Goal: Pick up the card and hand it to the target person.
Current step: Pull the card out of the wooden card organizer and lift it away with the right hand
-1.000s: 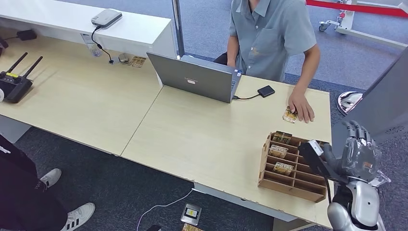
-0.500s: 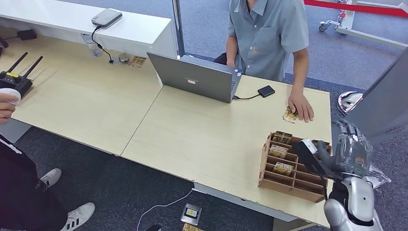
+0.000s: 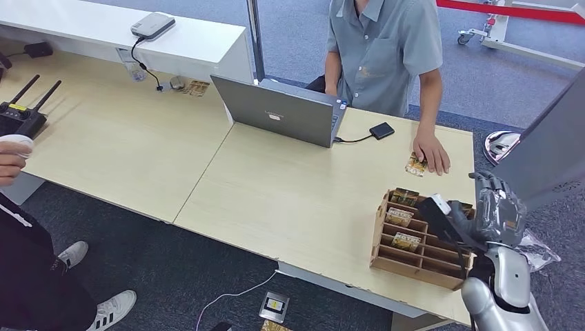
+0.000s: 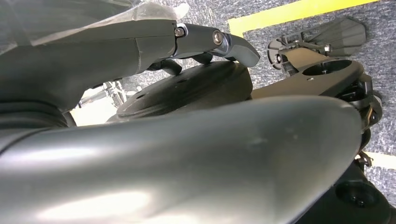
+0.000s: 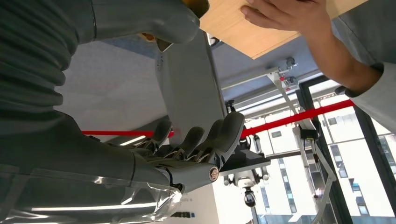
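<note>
A card [image 3: 416,165] lies on the table [image 3: 296,193] beyond the wooden rack [image 3: 414,265], and the seated person's hand [image 3: 432,153] rests on it. More cards [image 3: 399,216] stand in the rack's slots. My right hand [image 3: 493,214] hovers over the rack's right end, fingers upright and apart, holding nothing. The right wrist view has that hand [image 5: 187,154] empty, with the person's hand [image 5: 289,14] on the table edge past it. My left hand [image 4: 187,154] hangs low with its fingers [image 4: 219,39] stretched out and nothing in it.
A grey laptop [image 3: 279,110] with a cabled black drive [image 3: 381,130] sits mid-table in front of the person in the grey shirt [image 3: 383,48]. A black router [image 3: 21,117] is at far left, where another person's hand [image 3: 12,155] enters. A grey panel [image 3: 552,145] stands at right.
My right hand has shifted a little left, closer over the rack's right end. Another person's hand has come into view at the left edge. The seated person's hand stays on the card.
</note>
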{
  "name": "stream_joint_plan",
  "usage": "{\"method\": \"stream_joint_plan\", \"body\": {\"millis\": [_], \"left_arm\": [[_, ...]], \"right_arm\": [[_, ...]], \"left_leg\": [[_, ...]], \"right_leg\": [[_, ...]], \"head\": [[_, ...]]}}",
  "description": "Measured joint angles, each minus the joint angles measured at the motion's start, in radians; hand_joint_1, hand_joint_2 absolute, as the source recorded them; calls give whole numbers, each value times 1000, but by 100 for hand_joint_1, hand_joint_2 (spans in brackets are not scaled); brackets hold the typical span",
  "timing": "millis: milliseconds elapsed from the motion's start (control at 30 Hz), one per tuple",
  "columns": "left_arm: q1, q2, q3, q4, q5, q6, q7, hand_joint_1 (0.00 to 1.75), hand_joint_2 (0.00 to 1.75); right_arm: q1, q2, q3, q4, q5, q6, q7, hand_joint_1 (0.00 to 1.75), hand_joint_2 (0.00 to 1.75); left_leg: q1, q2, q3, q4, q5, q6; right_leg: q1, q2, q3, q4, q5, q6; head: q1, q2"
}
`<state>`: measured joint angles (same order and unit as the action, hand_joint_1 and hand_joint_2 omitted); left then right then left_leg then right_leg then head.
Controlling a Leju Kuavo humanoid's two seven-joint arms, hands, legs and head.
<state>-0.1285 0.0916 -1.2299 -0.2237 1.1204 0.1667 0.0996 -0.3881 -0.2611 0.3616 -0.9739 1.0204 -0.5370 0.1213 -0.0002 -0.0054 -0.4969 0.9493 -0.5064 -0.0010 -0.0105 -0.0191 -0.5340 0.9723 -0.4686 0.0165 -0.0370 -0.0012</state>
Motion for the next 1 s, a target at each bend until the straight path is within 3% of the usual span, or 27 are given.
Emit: {"method": "stream_joint_plan", "body": {"millis": [633,1000], "left_arm": [[0,0,0,0,2,0,0,0,0],[0,0,0,2,1,-2,-2,0,0]], "right_arm": [[-27,8,33,117,-42,-26,-22,61,175],[-55,12,50,154,-46,-26,-22,72,175]], "left_leg": [[0,0,0,0,0,0],[0,0,0,0,0,0]], "right_leg": [[0,0,0,0,0,0],[0,0,0,0,0,0]], "head": [[0,0],[0,0]]}}
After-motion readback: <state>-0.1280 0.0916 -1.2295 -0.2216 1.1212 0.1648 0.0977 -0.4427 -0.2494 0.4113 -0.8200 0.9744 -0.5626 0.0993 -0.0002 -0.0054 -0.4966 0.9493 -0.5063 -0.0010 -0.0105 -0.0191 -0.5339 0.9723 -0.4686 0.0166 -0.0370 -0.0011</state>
